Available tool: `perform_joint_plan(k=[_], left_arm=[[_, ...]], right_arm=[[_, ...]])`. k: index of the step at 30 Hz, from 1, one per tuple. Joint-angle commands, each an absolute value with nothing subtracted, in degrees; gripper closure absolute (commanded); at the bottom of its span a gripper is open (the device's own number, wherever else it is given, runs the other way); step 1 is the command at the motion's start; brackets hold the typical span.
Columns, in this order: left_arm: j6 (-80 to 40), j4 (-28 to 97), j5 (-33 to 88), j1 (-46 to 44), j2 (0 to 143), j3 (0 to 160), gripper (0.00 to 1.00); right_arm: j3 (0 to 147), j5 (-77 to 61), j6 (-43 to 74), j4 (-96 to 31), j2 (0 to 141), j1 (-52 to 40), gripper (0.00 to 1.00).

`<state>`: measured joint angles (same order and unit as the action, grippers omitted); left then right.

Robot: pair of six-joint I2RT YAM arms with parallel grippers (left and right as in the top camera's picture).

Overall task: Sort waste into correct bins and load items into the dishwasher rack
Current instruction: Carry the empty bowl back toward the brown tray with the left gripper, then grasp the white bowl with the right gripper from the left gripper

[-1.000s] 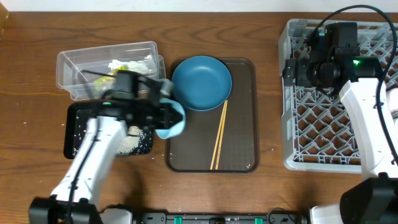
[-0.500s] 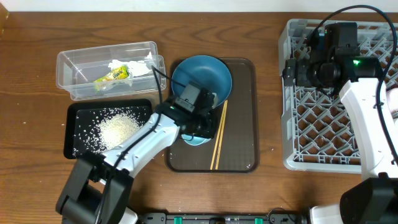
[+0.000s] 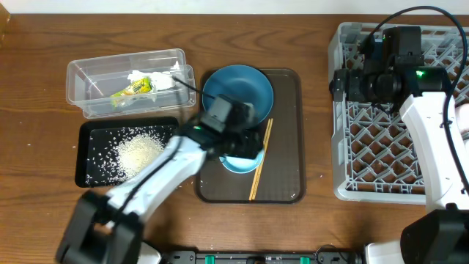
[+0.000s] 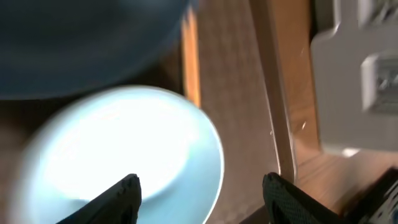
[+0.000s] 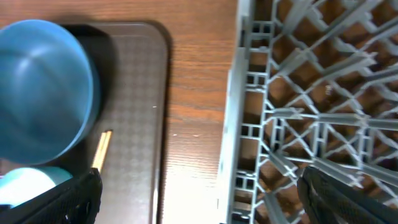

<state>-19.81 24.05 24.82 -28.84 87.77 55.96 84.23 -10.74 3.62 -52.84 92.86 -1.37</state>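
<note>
The left tool (image 4: 199,194) is spread wide over the pale-blue bowl (image 4: 118,149). The bowl sits on the brown serving tray (image 3: 282,180) in the lower middle of the overhead frame, just below the dark-blue plate (image 3: 237,92). In the left wrist view one finger (image 4: 121,193) lies over the bowl's inside and the other stands past its rim, over the tray. That picture is blurred, so whether either finger touches the bowl is hard to say. The chopsticks (image 3: 260,160) lie slanted on the tray just right of the bowl.

At the upper left, the clear tub (image 3: 80,73) holds the yellow-green snack wrapper (image 3: 133,89) and the crumpled white tissue (image 3: 155,76). Just below it the black tray (image 3: 91,126) carries the rice grains (image 3: 138,154) (a heap in the middle, scattered ones around it).

At the right of the frame the right tool (image 5: 205,202), also spread wide and holding nothing, hangs at the left edge of the dishwasher rack (image 3: 388,139). The rack rests on the wooden tabletop (image 3: 37,198).
</note>
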Motion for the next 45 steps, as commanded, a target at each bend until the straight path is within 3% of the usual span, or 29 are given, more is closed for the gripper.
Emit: perform_joint_plan(k=[1,8,14,22,33,36,42,45], left_arm=[[-19.77,28.25,21.04,-23.35,80.34,57.01,0.34],[-19.81,42.81,9.67,-10.59,70.39,57.01,0.31],[-19.81,48.16,8.08,-3.38,69.21,56.69,0.31],[-19.81,48.64,8.08,-2.2,69.23,56.42,0.3],[-19.81,48.62,8.08,-2.2,69.23,56.42,0.3],[-19.81,48.64,8.08,-2.2,69.23,56.42,0.3],[-19.81,48.64,8.1,-2.2,69.23,56.42,0.3],[-19.81,48.64,8.1,-2.2,69.23,56.42,0.3]], right_arm=[[83.24,-16.47,2.81,-52.51,92.92,-2.42,0.01],[78.65,-19.14,1.63,-48.75,92.95,-9.89,0.02],[73.82,-17.45,1.96,-42.15,93.01,-19.84,0.13],[65.69,-10.7,11.07,-35.7,93.03,-29.93,0.26],[53.47,-10.72,16.73,-22.94,95.24,-36.25,0.39],[53.21,-10.68,16.78,-22.24,97.47,-36.73,0.48],[53.23,-9.96,18.92,-20.62,99.66,-36.62,0.87],[53.76,-8.14,19.9,-19.97,98.94,-36.03,0.99]])
